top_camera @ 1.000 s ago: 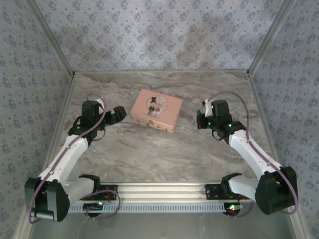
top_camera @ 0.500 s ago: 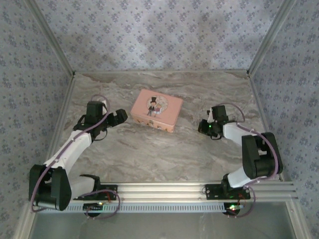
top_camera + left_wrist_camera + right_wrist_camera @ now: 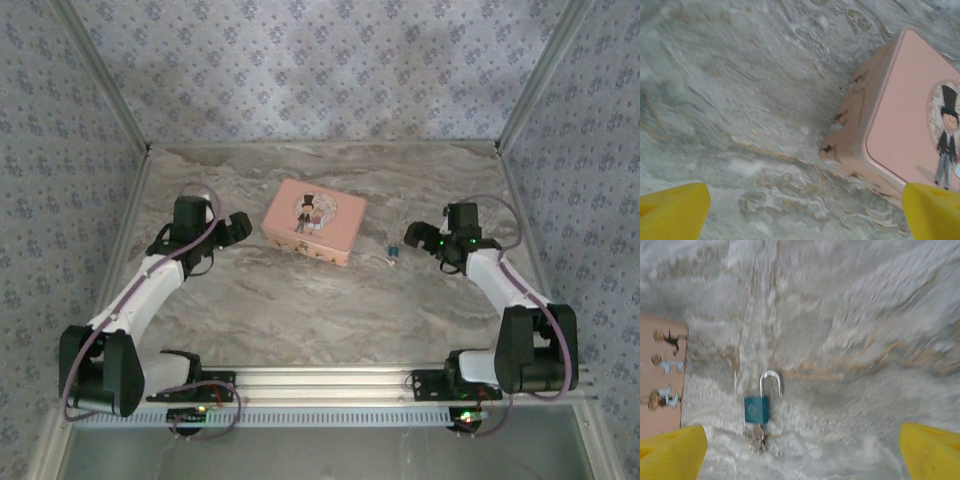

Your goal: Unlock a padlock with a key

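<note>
- The padlock (image 3: 756,409) now lies flat on the table (image 3: 300,310). 1.0 s ago it was not seen there, and 0.5 s ago the right arm was lowered toward the surface.
- The right gripper (image 3: 420,240) has since been drawn back to the right. Its fingers (image 3: 670,450) are spread wide, and nothing is held between them.
- The shackle (image 3: 771,382) is seen swung free at 1 end. The key (image 3: 757,442) is seen at the body's lower end, apparently in the keyhole (the detail is small and slightly blurred).
- From this the lock is judged to be already open and set down, so the task is judged to be done or very nearly done.
- The padlock is placed between the tin (image 3: 314,221) and the right gripper. It is near the tin's near right corner but apart from it.
- The left gripper (image 3: 236,228) is held wide open and empty, just left of the tin. It is little moved over the last second.
- The table is a grey-and-tan marbled surface. It is enclosed on 3 sides by walls (image 3: 320,70) papered in a pale blue floral print, with metal posts (image 3: 520,100) set at the corners.
</note>
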`<state>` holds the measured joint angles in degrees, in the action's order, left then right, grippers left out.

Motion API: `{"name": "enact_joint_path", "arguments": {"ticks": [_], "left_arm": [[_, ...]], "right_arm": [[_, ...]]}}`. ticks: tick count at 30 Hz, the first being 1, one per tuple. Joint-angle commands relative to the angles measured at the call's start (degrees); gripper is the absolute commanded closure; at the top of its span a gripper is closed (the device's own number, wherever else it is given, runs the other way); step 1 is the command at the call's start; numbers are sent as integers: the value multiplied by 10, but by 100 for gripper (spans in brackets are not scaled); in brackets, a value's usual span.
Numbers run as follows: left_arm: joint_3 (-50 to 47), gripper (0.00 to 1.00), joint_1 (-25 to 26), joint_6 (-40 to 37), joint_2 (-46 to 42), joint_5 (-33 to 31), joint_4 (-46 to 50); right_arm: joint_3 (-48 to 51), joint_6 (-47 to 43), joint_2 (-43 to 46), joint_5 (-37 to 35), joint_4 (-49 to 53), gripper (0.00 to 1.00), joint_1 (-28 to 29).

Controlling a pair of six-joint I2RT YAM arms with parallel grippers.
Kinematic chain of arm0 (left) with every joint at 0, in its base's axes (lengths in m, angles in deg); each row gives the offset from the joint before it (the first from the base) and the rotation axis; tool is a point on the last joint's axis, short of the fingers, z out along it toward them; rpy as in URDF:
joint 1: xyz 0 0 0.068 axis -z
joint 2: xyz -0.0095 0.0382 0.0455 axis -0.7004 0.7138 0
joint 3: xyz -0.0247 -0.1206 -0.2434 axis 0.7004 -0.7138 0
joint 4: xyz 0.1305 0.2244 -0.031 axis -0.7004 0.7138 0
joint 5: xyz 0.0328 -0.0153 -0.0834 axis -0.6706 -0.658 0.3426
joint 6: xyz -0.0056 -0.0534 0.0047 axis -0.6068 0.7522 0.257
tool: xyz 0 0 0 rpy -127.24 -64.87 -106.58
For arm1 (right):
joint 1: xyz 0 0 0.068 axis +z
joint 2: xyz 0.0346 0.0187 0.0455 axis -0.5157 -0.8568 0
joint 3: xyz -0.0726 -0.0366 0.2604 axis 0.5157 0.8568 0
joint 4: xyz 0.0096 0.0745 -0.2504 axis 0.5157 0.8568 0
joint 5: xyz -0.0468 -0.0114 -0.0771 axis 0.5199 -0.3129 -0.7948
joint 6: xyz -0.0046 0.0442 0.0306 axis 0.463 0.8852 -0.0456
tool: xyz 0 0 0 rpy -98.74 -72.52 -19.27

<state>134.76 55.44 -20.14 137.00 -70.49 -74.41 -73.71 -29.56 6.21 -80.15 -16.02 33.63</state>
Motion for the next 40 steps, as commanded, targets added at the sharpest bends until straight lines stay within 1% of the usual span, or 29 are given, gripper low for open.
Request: {"name": "enact_joint_path", "arguments": {"ticks": [1,2,3,4,6,7,8,11,13,14,15,16,17,18,19,20,22,23,24,25,26,27,28,29,30,31,32,33,40], "left_arm": [[44,2,-2,-76,15,-92,18],[39,2,-3,-100,17,-127,7],[32,2,-3,-117,18,-165,-3],[19,2,-4,-133,19,-208,-21],[-11,2,-12,-177,26,-268,-62],[-19,2,-17,-183,32,-289,-70],[-26,2,-26,-192,40,-297,-80],[-47,2,-62,-194,85,-280,-129],[-76,2,-81,-182,103,-260,-202],[-101,2,-89,-180,106,-231,-259],[-131,2,-96,-182,108,-203,-326],[-152,2,-100,-195,111,-183,-379],[-164,2,-101,-207,121,-185,-413],[-157,2,-103,-208,124,-191,-410],[-161,2,-106,-218,127,-183,-419],[-175,2,-107,-241,126,-167,-456],[-217,2,-119,-245,150,-125,-556],[-250,2,-121,-251,188,-113,-651],[-260,2,-119,-261,198,-98,-712],[-237,2,-117,-260,174,-95,-625],[-235,2,-115,-264,184,-104,-618],[-249,2,-106,-265,189,-132,-667],[-242,2,-98,-257,182,-174,-642],[-244,2,-97,-258,181,-174,-639],[-248,2,-93,-263,186,-179,-660],[-248,2,-85,-268,181,-186,-651],[-251,2,-83,-270,184,-188,-658],[-250,2,-83,-270,184,-189,-661],[-246,2,-87,-267,183,-182,-651]], "right_arm": [[-34,-2,10,-156,21,0,7],[-29,-2,13,-216,1,0,13],[-16,-16,16,-258,-30,0,21],[6,-46,20,-295,-85,0,29],[55,-104,17,-373,-191,0,46],[76,-128,10,-391,-242,0,51],[88,-147,-2,-393,-277,0,50],[93,-162,-65,-391,-329,0,44],[110,-202,-106,-408,-411,0,49],[105,-213,-117,-432,-422,0,54],[121,-226,-121,-428,-470,0,56],[132,-240,-124,-396,-497,0,49],[139,-219,-123,-372,-488,0,37],[153,-245,-128,-343,-539,0,23],[163,-233,-120,-314,-535,0,12],[175,-213,-109,-256,-546,0,-9],[221,-244,-113,-140,-625,0,-39],[245,-246,-146,-108,-720,0,-47],[241,-240,-138,-134,-691,0,-44],[222,-236,-120,-143,-626,0,-42],[229,-253,-135,-154,-674,0,-27],[235,-270,-137,-184,-686,0,-5],[245,-273,-128,-202,-687,0,2],[249,-275,-134,-204,-709,0,3],[235,-270,-138,-195,-682,0,0],[226,-262,-129,-166,-652,0,-15],[217,-256,-133,-134,-639,0,-31],[216,-254,-131,-123,-635,0,-36],[218,-257,-131,-132,-640,0,-31]]}}
